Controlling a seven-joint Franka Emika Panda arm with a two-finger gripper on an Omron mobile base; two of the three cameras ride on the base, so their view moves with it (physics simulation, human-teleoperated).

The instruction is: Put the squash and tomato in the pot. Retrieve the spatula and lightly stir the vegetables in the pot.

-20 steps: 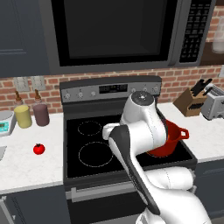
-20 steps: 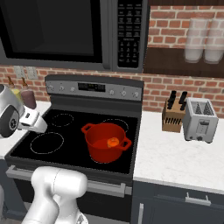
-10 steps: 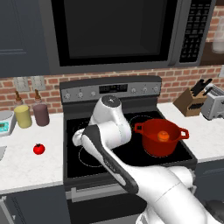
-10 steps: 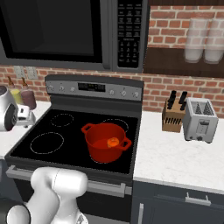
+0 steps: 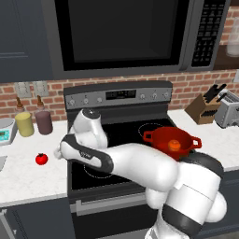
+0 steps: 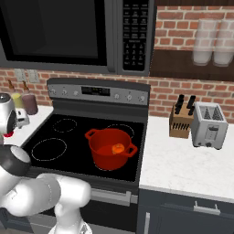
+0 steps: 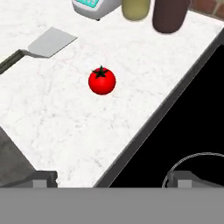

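Red tomato (image 7: 102,81) — stem seemingly up, tool (image 7: 111,178) spread

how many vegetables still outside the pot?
1. The tomato sits on the white counter left of the stove; the squash is already inside the pot.

Glossy white rounded arm (image 5: 140,161) with dark joints.

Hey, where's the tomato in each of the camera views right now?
Left base view: tomato at left on the white counter.
Right base view: a red sliver at far left, mostly hidden by my gripper.
Hand view: tomato near centre, right of the spatula.
Shared landmark: the two bottles, yellow and purple.
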